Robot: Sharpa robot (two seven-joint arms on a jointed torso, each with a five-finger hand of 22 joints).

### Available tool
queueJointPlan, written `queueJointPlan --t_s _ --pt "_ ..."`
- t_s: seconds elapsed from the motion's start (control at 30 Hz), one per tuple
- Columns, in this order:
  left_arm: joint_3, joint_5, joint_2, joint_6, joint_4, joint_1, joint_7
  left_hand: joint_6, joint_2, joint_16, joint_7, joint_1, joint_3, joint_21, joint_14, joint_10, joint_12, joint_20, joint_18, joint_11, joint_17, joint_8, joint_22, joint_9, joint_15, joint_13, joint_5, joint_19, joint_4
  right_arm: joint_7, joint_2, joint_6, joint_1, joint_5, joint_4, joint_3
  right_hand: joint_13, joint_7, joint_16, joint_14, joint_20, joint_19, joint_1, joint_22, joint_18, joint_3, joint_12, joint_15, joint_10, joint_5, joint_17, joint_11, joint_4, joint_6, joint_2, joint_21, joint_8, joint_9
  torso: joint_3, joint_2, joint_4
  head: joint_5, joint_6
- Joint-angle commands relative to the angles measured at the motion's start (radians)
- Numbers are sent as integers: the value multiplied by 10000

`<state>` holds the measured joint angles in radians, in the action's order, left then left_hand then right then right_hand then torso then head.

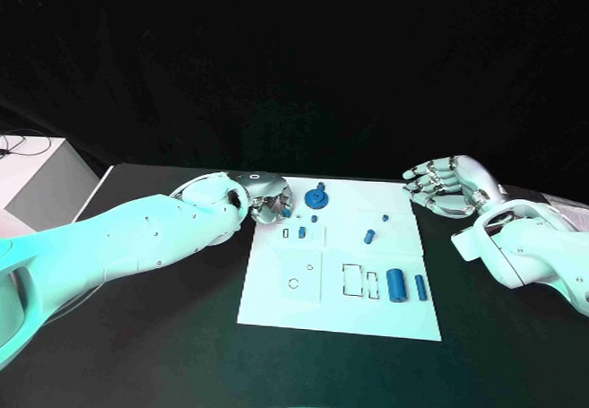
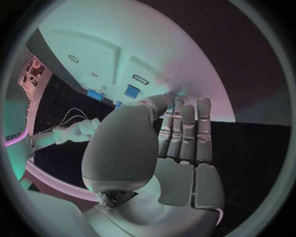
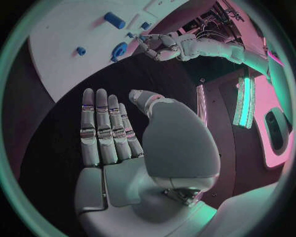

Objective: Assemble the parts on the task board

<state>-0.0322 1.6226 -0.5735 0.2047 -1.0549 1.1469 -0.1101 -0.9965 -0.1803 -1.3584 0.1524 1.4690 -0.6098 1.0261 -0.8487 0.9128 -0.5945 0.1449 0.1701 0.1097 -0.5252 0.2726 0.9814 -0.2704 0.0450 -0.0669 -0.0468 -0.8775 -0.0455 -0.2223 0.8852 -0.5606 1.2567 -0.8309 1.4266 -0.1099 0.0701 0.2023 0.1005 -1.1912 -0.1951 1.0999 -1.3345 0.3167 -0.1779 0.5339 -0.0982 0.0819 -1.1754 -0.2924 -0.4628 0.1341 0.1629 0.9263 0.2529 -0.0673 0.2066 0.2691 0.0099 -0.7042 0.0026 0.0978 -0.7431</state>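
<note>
The white task board (image 1: 343,300) lies in the middle of the black table. On it are a round blue part with a peg (image 1: 318,199), a thick blue cylinder (image 1: 397,285), a thinner one (image 1: 420,286) beside it, and several small blue pieces such as one at mid-board (image 1: 366,233). My left hand (image 1: 267,201) hovers at the board's far left corner, fingers curled (image 2: 185,133) and holding nothing; a small blue part (image 1: 285,206) lies just by its fingertips. My right hand (image 1: 444,187) floats off the board's far right corner, fingers spread (image 3: 105,123) and empty.
A white box (image 1: 31,172) with a cable stands at the table's far left. Bare black tabletop (image 1: 160,343) runs along both sides of the board and in front of it. Empty rectangular slots (image 1: 354,278) mark the board's near half.
</note>
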Motion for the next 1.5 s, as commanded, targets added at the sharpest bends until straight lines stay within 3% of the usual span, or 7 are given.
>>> queueJointPlan --t_s 0.03,0.9,1.13,1.5 --pt "-4 -57 1 -157 -5 10 80 85 -71 -9 -14 8 19 -62 14 -31 73 47 114 46 10 -60 -8 13 87 7 -17 -5 45 -120 4 121 3 -34 16 5 -13 67 -58 -24 -9 -52 55 -9 -52 -29 61 57 3 -67 15 61 -5 -20 14 25 -52 -16 5 1 -4 1 1" --pt "-4 -89 -19 162 2 10 -94 173 -90 -40 -150 156 -38 -29 120 -257 208 149 115 183 41 -198 14 46 201 -35 -18 -37 153 -115 11 118 3 -34 36 5 -13 67 -58 -24 -9 -52 55 -9 -52 -29 61 57 3 -67 15 61 -5 -20 14 25 -52 -16 -6 -1 4 18 21" --pt "-4 -154 6 430 41 9 -340 -18 24 -47 -120 407 -164 164 146 -283 135 147 110 170 77 -153 161 11 183 -95 -18 -142 360 -116 0 123 3 -34 54 5 -13 67 -58 -24 -9 -52 55 -9 -52 -29 61 57 3 -67 15 61 -5 -20 14 25 -52 -16 -4 0 -4 29 29" --pt "12 -249 126 634 194 3 -627 -158 -24 45 -159 560 -358 439 230 -735 38 103 130 166 194 -188 346 -6 152 -161 -18 69 724 -118 -14 129 3 -34 59 5 -13 67 -58 -24 -9 -52 55 -9 -52 -29 61 57 3 -67 15 61 -5 -20 14 25 -52 -16 4 -10 -12 23 26"
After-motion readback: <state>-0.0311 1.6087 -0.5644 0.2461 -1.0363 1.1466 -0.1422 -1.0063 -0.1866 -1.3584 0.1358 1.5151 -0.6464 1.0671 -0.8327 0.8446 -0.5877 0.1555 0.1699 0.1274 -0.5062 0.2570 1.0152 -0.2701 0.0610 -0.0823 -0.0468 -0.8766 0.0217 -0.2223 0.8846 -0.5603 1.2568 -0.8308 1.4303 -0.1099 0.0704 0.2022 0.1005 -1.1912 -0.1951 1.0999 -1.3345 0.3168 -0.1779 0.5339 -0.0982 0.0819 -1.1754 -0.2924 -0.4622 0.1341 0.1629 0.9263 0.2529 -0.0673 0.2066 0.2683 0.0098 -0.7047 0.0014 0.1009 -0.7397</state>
